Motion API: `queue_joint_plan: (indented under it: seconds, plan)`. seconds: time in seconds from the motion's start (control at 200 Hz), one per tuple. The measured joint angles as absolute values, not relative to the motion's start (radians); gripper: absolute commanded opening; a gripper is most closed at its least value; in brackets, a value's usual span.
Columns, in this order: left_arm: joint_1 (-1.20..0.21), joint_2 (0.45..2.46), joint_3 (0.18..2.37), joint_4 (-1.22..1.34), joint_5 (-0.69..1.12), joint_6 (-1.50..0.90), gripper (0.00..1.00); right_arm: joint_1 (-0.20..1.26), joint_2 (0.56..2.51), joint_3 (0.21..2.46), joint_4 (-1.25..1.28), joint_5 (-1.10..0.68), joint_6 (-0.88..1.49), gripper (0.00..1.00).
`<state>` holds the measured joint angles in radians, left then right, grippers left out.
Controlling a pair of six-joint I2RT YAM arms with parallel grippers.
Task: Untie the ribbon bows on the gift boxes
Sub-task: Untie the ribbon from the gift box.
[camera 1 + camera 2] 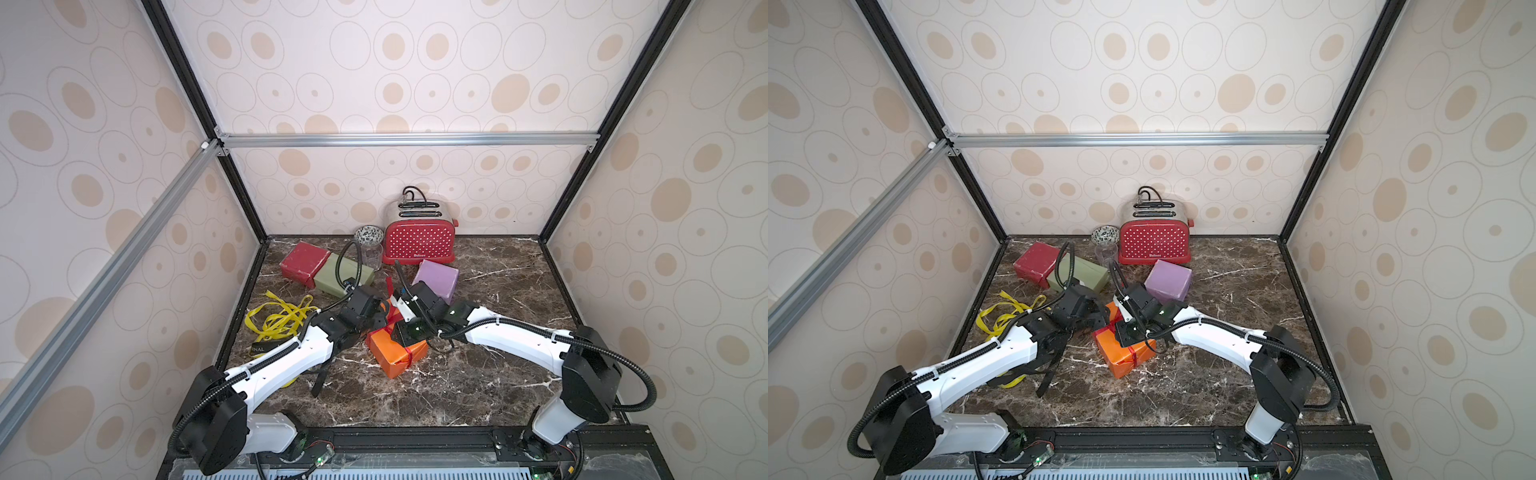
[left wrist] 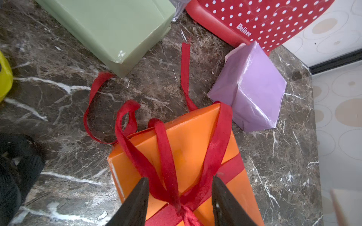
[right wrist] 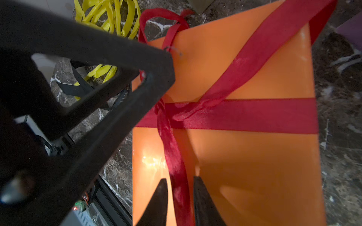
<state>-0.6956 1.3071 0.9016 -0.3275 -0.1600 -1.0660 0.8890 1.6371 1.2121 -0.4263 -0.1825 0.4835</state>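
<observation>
- Red ribbon (image 2: 166, 156) lies knotted across the orange box (image 2: 192, 137), mid-table, its loops slack.
- Left gripper (image 2: 180, 178) straddles the knot, jaws well apart, holding nothing.
- Right gripper (image 3: 179, 178) has a ribbon tail between narrow-set jaws; whether it is pinched, I cannot tell.
- Lilac box (image 2: 252, 86) sits near; yellow ribbons (image 1: 278, 318) lie loose leftward.

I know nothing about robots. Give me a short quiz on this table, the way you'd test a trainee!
1. True or false: a red ribbon is knotted around the orange box.
2. Which box lies closest to the toaster? A dark red box, B lilac box, C orange box.
3. What is the right pincer straddling?

Key: 1 true. 2 B. 3 a strand of the red ribbon.
</observation>
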Motion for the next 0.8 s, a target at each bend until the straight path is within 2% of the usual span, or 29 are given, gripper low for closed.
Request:
queue_joint_plan:
  seconds: [0.11,0.235,0.797]
  plan:
    - [-0.696,1.309,0.902,-0.324,-0.159,-1.092,0.52,0.889,1.649,1.218,-0.422,-0.195,0.492,0.10]
    - [-0.696,1.320,0.900,-0.310,-0.148,-1.112,0.51,0.891,1.654,1.219,-0.421,-0.203,0.493,0.00]
    - [-0.667,1.356,0.883,-0.238,-0.089,-1.151,0.43,0.884,1.587,1.093,-0.261,-0.274,0.530,0.00]
